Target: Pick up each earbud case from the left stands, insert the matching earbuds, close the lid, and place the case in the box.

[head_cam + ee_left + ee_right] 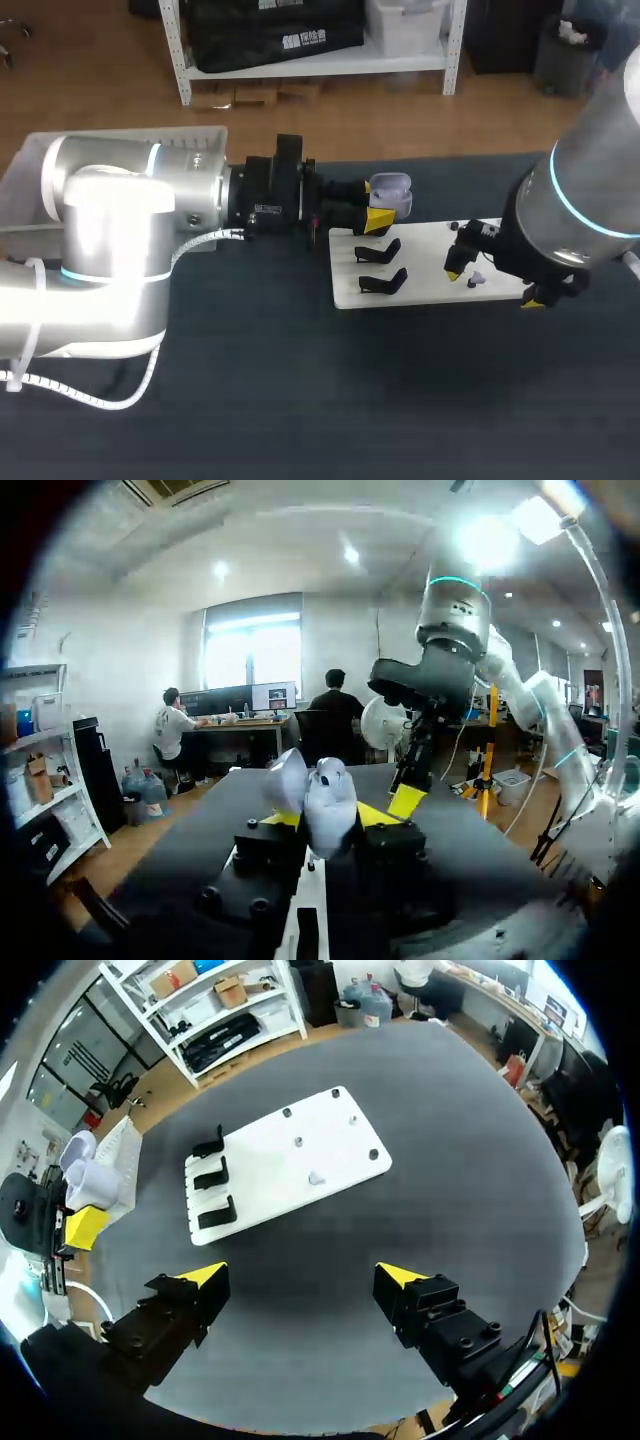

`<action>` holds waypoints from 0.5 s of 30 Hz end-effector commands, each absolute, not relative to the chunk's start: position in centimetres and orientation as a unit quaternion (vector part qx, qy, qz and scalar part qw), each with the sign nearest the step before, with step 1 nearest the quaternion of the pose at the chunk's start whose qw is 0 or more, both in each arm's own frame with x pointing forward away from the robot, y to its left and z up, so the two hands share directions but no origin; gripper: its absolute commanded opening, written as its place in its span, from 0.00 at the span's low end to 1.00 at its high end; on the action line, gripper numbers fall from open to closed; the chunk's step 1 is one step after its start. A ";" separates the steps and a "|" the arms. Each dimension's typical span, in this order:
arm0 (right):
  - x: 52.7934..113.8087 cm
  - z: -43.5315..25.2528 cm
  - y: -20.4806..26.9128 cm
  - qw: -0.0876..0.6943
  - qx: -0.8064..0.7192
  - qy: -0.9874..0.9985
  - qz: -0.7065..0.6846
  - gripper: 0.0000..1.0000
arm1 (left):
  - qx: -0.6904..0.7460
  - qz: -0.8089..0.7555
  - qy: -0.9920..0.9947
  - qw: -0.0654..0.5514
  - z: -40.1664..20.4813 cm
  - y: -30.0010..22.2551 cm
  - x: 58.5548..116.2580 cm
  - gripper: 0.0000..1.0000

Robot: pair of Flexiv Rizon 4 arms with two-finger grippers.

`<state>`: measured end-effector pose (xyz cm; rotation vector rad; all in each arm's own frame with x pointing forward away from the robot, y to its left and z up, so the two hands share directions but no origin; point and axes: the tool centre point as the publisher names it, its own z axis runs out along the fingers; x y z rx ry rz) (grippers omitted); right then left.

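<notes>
The left claw [380, 205] is clenched on a pale lavender earbud case [390, 186], one yellow tip on each side of it, held in the air over the far left corner of a white board [430, 295]. The case sticks out past the fingertips with its long axis running along the fingers, pointing right across the table [250, 390] toward the other arm. In the left wrist view its lid appears swung open beside the body, on the left finger's side.

The right claw [494, 286] hangs released above the right part of the board, its yellow tips spread wide with nothing between them. Just beside its left tip a small pale earbud [478, 281] lies on the board.

Three black stands [212, 1173] sit in a row along the board's left edge. In the head view the farthest is partly hidden under the left claw, and the two that show there carry nothing.

The board lies flat on the dark table, right of centre. At the table's far left, a white box [22, 170] shows partly behind the left arm.
</notes>
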<state>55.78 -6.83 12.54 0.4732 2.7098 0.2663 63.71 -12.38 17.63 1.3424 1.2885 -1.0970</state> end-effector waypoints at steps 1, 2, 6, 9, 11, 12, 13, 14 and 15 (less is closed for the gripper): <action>57.5 10.6 -6.6 0.184 0.173 0.963 0.096 0.89 | 0.546 -0.447 0.524 0.477 17.4 -12.3 63.6 0.00; 57.9 10.3 -6.7 0.183 0.176 0.963 0.095 0.88 | 0.546 -0.447 0.524 0.477 17.4 -12.3 63.6 0.00; 59.1 9.2 -6.8 0.178 0.177 0.964 0.092 0.87 | 0.546 -0.447 0.524 0.477 17.4 -12.3 63.6 0.00; 59.9 8.3 -7.0 0.174 0.176 0.965 0.087 0.86 | 0.546 -0.447 0.524 0.477 17.4 -12.3 63.6 0.00; 60.3 7.8 -7.1 0.169 0.175 0.966 0.083 0.81 | 0.546 -0.447 0.524 0.477 17.4 -12.3 63.6 0.00; 60.5 7.6 -7.3 0.168 0.176 0.966 0.084 0.77 | 0.546 -0.447 0.524 0.477 17.4 -12.3 63.6 0.00; 60.8 7.3 -7.5 0.166 0.182 0.965 0.085 0.76 | 0.546 -0.447 0.524 0.477 17.4 -12.3 63.6 0.00; 61.1 7.1 -7.7 0.165 0.186 0.964 0.088 0.76 | 0.546 -0.447 0.524 0.477 17.4 -12.3 63.6 0.00; 61.3 6.9 -7.8 0.166 0.187 0.964 0.088 0.75 | 0.546 -0.447 0.524 0.477 17.4 -12.3 63.6 0.00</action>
